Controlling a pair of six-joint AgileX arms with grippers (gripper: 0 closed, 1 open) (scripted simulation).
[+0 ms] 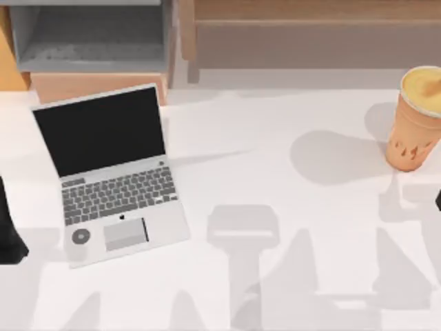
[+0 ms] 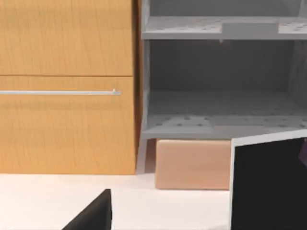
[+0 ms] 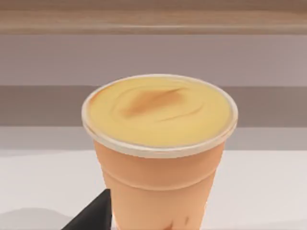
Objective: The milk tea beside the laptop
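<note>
The milk tea (image 1: 415,117) is a tapered orange-tan cup with dark specks low on its side and a yellow-orange top, standing upright at the table's far right edge. The right wrist view shows the milk tea (image 3: 158,143) close up, with a dark part of my right gripper low beside it. A sliver of my right arm (image 1: 438,200) shows just in front of the cup. The laptop (image 1: 114,172) lies open on the left half of the table, black screen up, far from the cup. My left arm (image 1: 10,231) rests at the left edge beside the laptop (image 2: 268,184).
A wooden cabinet (image 2: 67,86) and a grey shelf unit (image 2: 220,86) stand behind the table's back left, with a tan box (image 2: 192,165) below the shelf. A brown bench-like piece (image 1: 310,34) runs along the back right. The white table (image 1: 275,179) between laptop and cup is bare.
</note>
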